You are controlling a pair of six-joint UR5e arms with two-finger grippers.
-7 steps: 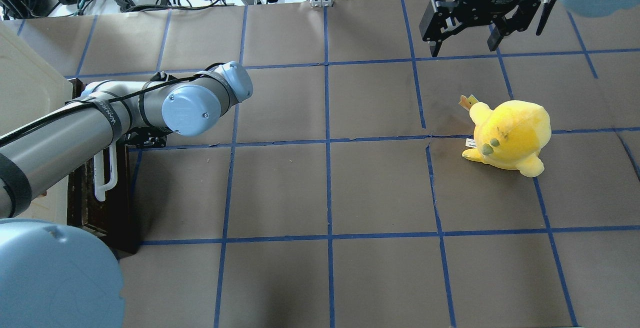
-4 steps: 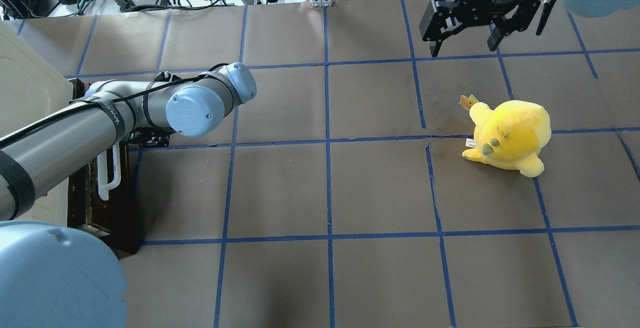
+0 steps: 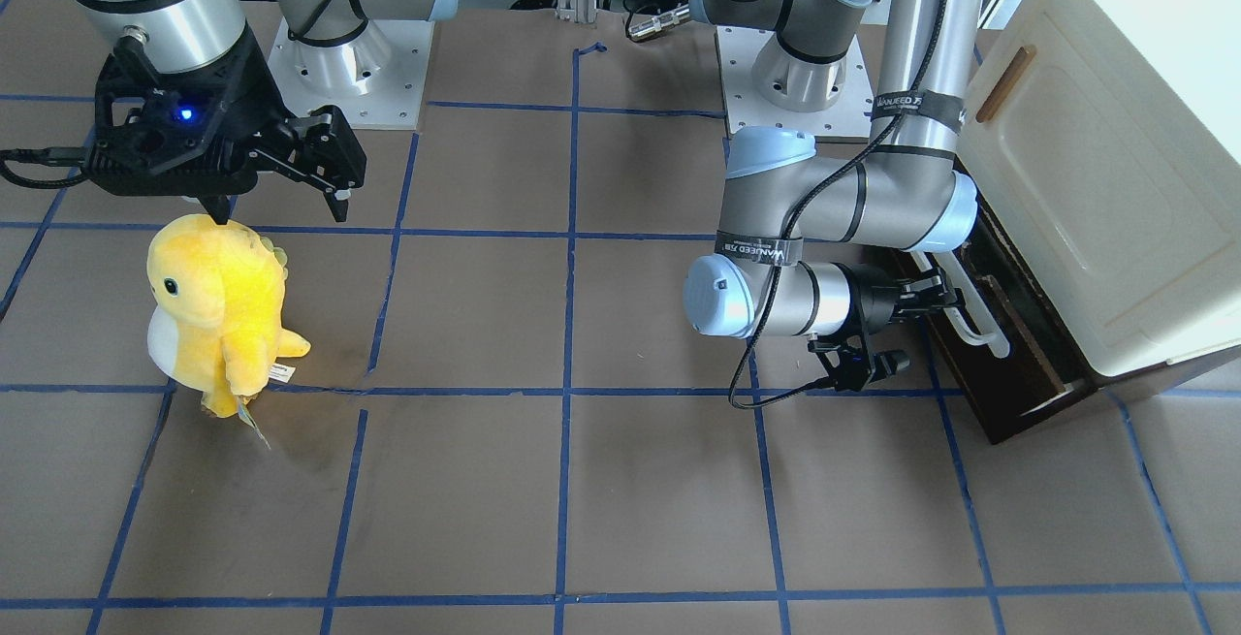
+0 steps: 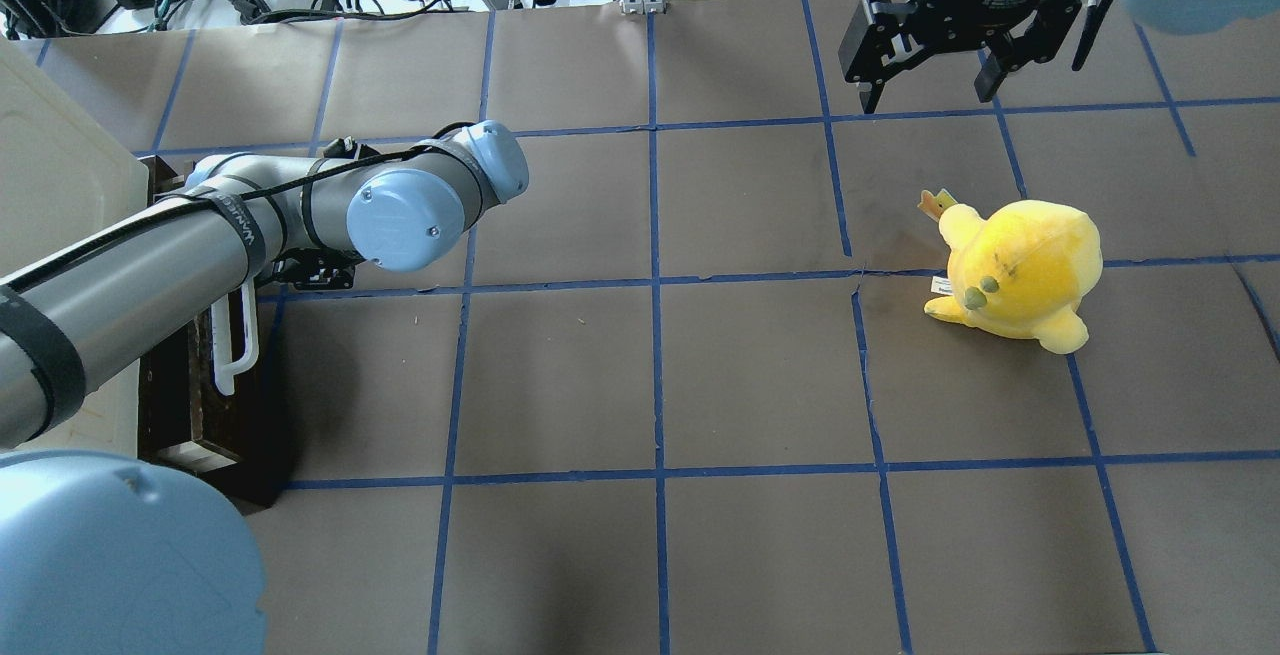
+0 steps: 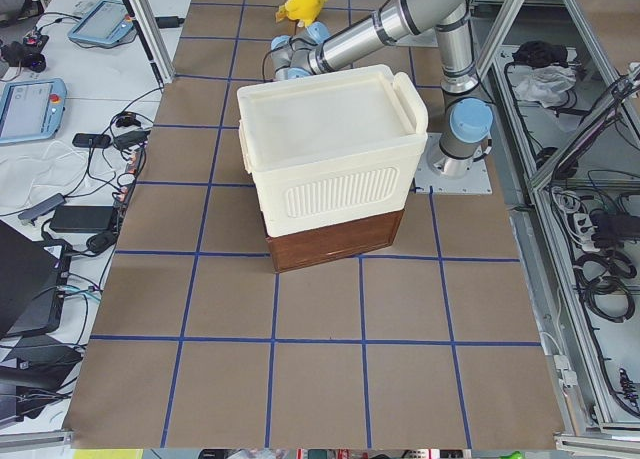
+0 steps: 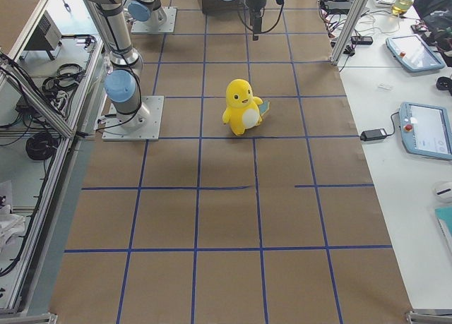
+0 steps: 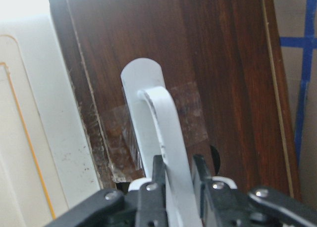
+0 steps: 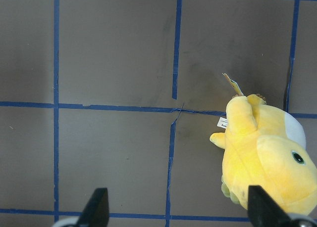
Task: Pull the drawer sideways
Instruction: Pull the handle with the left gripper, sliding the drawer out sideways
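The dark-brown drawer (image 3: 1013,373) sticks out sideways from under the cream cabinet (image 3: 1096,179); it also shows at the left of the overhead view (image 4: 215,415). Its white bar handle (image 3: 972,313) runs along the front. My left gripper (image 3: 933,303) is shut on the handle near its far end. In the left wrist view the fingers (image 7: 151,180) pinch the white bar (image 7: 157,118) from both sides. My right gripper (image 4: 930,85) hangs open and empty at the far right, above and behind a yellow plush toy (image 4: 1015,270).
The cream cabinet (image 4: 50,165) stands at the table's left edge, with a small brown handle (image 3: 1005,82) on its door. The plush toy (image 3: 218,301) stands upright on the brown paper with blue tape lines. Cables and boxes lie beyond the far table edge.
My left arm has moved to the right in the overhead view, holding the handle. The handle and drawer front have come a little further out from the cabinet. The right arm has not moved.
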